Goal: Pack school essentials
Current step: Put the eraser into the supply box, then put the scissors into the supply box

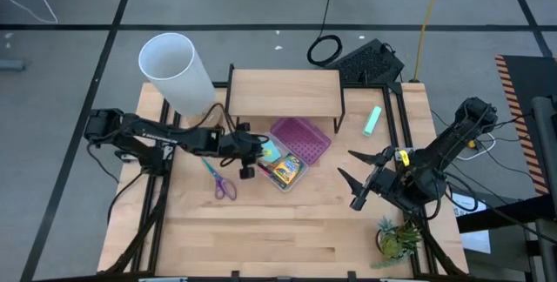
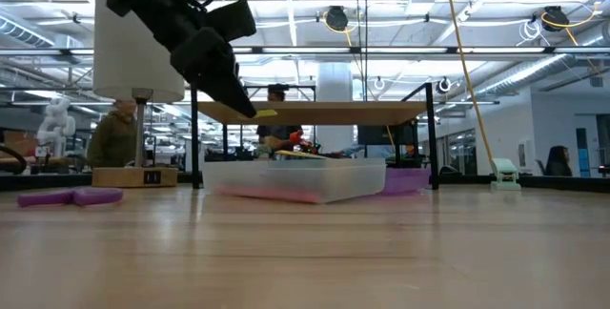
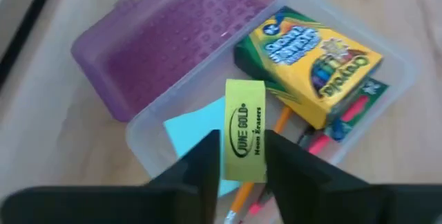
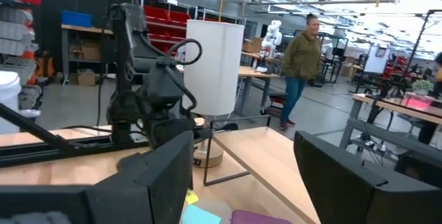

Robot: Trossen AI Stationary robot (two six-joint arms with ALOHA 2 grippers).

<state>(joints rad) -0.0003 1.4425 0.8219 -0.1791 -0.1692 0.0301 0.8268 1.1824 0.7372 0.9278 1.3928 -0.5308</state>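
Note:
My left gripper (image 3: 244,148) hovers over the open clear case (image 1: 285,167), shut on a small yellow eraser (image 3: 245,113). Inside the case lie the yellow-green crayon box (image 3: 311,61), a blue sticky-note pad (image 3: 197,128) and thin pink and orange pens (image 3: 324,137). The case's purple lid (image 1: 301,137) lies open on its far side. The purple-handled scissors (image 1: 223,183) lie flat on the table to the left of the case. My right gripper (image 1: 355,177) waits open at the table's right, to the right of the case, with nothing between its fingers. My left gripper pinches the yellow eraser by its two long sides (image 3: 243,160) between its two fingers, near one end. The rest of the eraser sticks out past the fingertips. In the low view the fingers slant down toward the case and the eraser (image 2: 263,113) is lifted clear above it.
A wooden shelf (image 1: 284,93) stands behind the case, and a white cylinder (image 1: 177,71) at the far left. A mint-green object (image 1: 372,120) lies at the far right. A small potted plant (image 1: 397,239) stands at the near right. People stand in the room beyond.

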